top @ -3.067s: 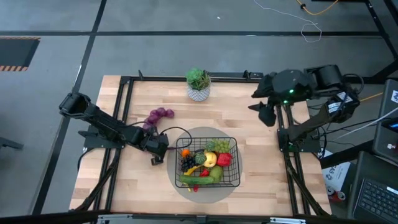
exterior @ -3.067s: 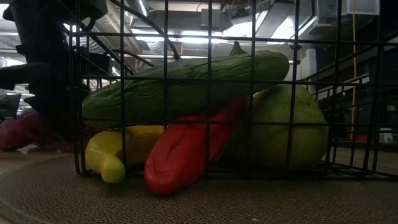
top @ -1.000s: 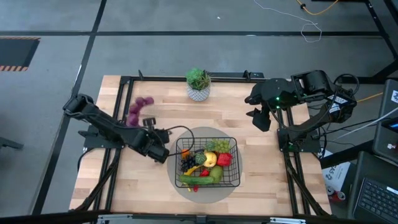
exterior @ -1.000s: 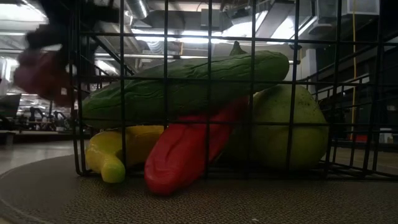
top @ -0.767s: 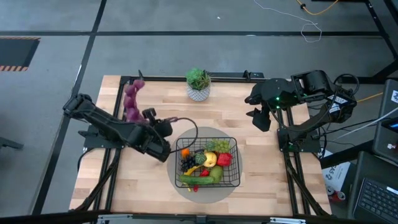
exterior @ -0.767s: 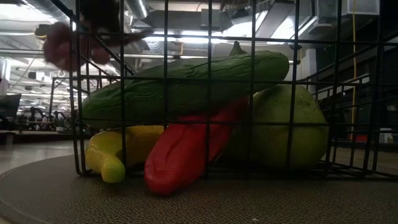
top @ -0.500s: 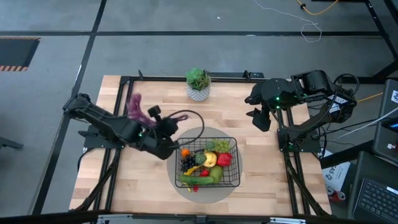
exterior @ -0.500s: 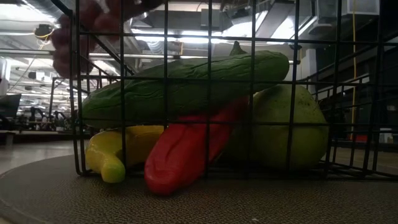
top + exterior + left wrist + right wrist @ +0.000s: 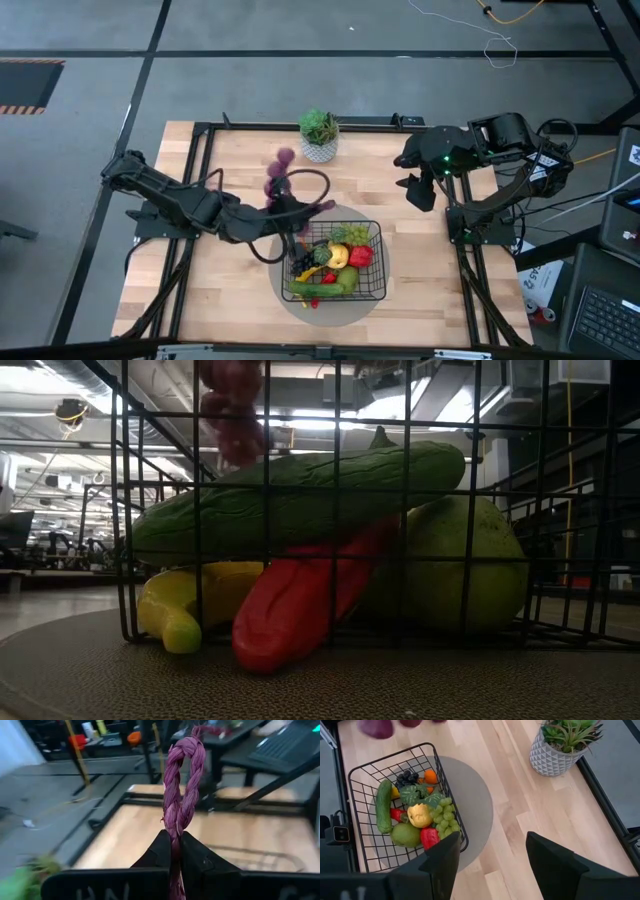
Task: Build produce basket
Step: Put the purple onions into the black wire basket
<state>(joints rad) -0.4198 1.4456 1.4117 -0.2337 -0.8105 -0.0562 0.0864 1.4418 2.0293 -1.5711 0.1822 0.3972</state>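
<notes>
The black wire basket (image 9: 283, 262) stands on a round grey mat (image 9: 330, 215) near the table's middle. It holds produce: a cucumber (image 9: 300, 500), a banana (image 9: 185, 605), a red pepper (image 9: 300, 605) and a pear (image 9: 465, 565). My left gripper (image 9: 297, 212) is at the basket's far left corner, shut on a bunch of purple onions (image 9: 277, 172), which shows blurred high in the low view (image 9: 232, 410). My right gripper (image 9: 424, 190) hangs open over the table's far right and holds nothing. My left gripper pinches the onions' twisted purple stem (image 9: 174, 822) between its two fingers (image 9: 160, 851). The stem's loop (image 9: 184, 775) stands out beyond the fingertips. The bunch is lifted clear of the table and sits higher than the basket's top wire.
A white pot with a green plant (image 9: 319, 135) stands at the table's far edge, just beyond the onions. Black frame rails (image 9: 200, 170) run along the table's left, far and right sides. Bare wood lies to the left and right of the basket.
My left gripper has swung from left of the basket toward the table's right, to the basket's far left corner, turning as it went. The purple onions have travelled with it through the air, from the far left rail toward the plant, and show blurred.
</notes>
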